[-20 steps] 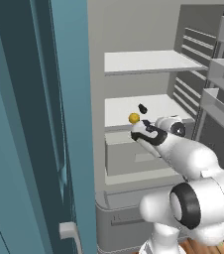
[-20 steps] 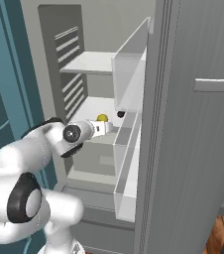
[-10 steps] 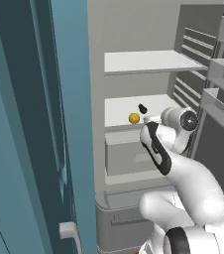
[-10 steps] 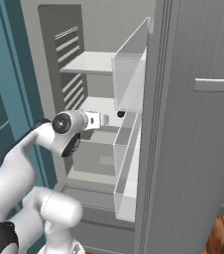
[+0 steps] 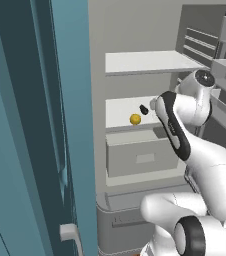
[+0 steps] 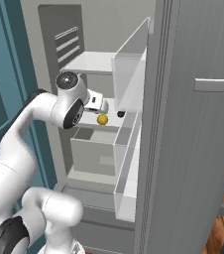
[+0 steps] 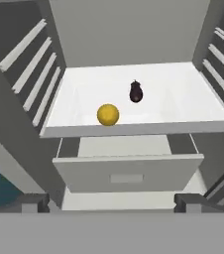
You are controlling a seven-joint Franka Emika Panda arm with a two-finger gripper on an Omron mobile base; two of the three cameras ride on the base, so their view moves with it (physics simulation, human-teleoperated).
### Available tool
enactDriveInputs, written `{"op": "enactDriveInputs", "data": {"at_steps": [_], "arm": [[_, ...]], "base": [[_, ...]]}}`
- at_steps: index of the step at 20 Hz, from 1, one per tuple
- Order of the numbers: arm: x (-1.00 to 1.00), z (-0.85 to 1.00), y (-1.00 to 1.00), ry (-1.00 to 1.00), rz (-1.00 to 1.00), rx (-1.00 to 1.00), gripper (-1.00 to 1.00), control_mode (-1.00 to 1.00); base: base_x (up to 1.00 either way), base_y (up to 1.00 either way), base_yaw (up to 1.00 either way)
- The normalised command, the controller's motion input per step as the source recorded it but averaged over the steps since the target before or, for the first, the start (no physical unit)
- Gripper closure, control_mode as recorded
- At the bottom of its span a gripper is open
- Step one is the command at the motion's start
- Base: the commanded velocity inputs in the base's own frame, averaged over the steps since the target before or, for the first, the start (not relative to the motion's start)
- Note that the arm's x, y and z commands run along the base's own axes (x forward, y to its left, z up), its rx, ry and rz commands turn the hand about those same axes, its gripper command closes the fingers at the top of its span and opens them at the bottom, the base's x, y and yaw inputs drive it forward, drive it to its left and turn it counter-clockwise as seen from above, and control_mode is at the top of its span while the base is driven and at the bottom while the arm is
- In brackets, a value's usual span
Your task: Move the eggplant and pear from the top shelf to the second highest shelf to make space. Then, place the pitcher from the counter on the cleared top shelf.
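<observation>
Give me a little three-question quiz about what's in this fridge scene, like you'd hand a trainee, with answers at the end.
1. True or false: the pear and the eggplant lie on the same white shelf.
2. Which of the two lies nearer the shelf's front edge: A) the pear, B) the eggplant?
3. What sits directly under the second highest shelf?

Key
1. True. Both lie on the second highest shelf, apart from each other; the top shelf carries neither.
2. A. In the hand view the pear is close to the front edge and the eggplant lies further back.
3. A grey drawer, standing pulled out a little.
</observation>
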Motion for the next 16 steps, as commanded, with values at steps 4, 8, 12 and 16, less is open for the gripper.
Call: {"op": "enactDriveInputs", "data": {"at_steps": [4, 8, 12, 16], "arm": [[-0.38, -0.56, 0.17, 0.01, 0.11, 0.03, -1.0, -1.0], [-0.01, -0.47, 0.49, 0.0, 0.02, -0.02, -1.0, -1.0], [0.07, -0.23, 0.51, 0.0, -0.04, -0.06, -1.0, -1.0], [0.1, -0.02, 0.35, 0.0, -0.07, -0.03, -1.0, -1.0]], "base": [[0.0, 0.0, 0.0], [0.0, 0.0, 0.0], [0.0, 0.0, 0.0], [0.0, 0.0, 0.0]]}}
